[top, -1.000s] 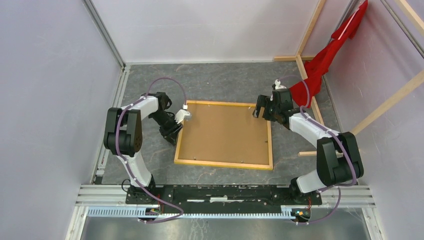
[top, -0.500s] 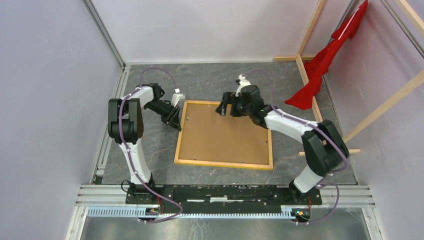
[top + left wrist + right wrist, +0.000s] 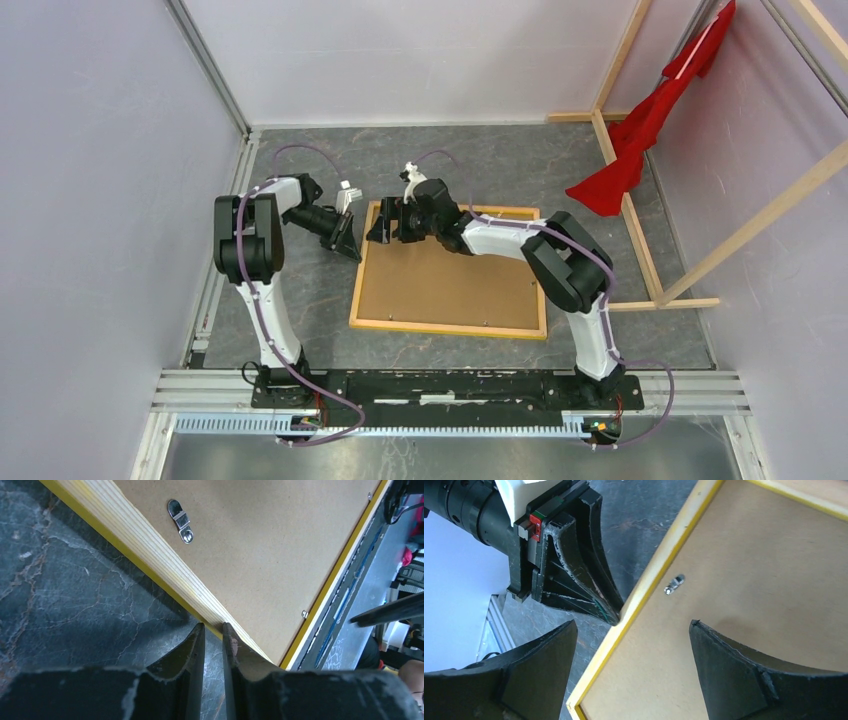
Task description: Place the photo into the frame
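Observation:
The frame (image 3: pixel 445 329) lies face down on the dark table, its pale wood back up and yellow showing at the edges. A brown backing sheet (image 3: pixel 450 280) fills it, so the photo is hidden. My left gripper (image 3: pixel 351 249) is at the outside of the left rail (image 3: pixel 150 550). Its jaws are almost together with nothing in the thin gap, and the tips (image 3: pixel 213 627) touch the rail's edge. My right gripper (image 3: pixel 385 226) hovers wide open over the far left corner, straddling the rail (image 3: pixel 659 560) with nothing between its fingers (image 3: pixel 633 622). The left gripper (image 3: pixel 616 619) shows there too.
Small metal turn clips (image 3: pixel 180 521) (image 3: pixel 674 585) sit on the backing near the rail. Bare wooden beams (image 3: pixel 645 260) with a red cloth (image 3: pixel 640 130) stand at the right. Pale walls close the left, back and right sides. The arms' mounting rail (image 3: pixel 450 400) runs along the near edge.
The right arm has swung left along the frame's far edge, from the far right corner to the far left one. The left gripper slid farther along the left rail and narrowed its jaws.

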Controlling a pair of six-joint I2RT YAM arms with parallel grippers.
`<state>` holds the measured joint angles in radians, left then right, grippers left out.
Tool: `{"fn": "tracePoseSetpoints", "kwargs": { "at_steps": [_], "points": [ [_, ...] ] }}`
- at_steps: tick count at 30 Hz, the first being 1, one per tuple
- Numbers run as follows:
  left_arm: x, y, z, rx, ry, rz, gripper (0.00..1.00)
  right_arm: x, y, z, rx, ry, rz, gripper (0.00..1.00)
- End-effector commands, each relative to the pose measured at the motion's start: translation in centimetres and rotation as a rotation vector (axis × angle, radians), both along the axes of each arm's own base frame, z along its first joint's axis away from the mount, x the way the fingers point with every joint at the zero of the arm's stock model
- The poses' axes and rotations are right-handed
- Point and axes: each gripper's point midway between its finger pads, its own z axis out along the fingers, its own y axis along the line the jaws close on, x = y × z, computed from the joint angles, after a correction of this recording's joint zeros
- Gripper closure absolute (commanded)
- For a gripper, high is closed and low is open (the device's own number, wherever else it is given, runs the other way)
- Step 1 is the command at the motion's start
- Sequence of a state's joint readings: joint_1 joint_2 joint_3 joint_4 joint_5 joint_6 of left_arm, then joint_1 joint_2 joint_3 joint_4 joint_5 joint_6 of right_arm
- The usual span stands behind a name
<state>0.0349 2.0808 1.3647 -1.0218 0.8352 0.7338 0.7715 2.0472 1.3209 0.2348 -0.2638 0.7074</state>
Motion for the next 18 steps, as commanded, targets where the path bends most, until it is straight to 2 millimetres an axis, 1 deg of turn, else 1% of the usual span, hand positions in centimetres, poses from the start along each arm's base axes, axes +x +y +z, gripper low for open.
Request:
{"fn": "tracePoseSetpoints", "kwargs": {
  "at_steps": [1, 4, 13, 18],
  "points": [
    [0.2, 0.6, -1.7, 0.004, -0.003, 0.008, 0.75, 0.7, 3.0, 1.7, 0.090, -0.023, 0.028, 0.11],
    [0.0, 0.6, -1.9, -0.004, 0.002, 0.008, 0.76, 0.5, 3.7, 0.8, 0.085, -0.011, 0.042, 0.12],
    [0.1, 0.6, -2.0, -0.015, 0.002, 0.010, 0.76, 0.6, 4.0, -2.4, 0.043, 0.019, 0.049, 0.12],
    [0.1, 0.6, -2.0, -0.016, 0.000, 0.009, 0.76, 0.8, 4.2, -3.2, 0.034, 0.025, 0.048, 0.12]
  ]
}}
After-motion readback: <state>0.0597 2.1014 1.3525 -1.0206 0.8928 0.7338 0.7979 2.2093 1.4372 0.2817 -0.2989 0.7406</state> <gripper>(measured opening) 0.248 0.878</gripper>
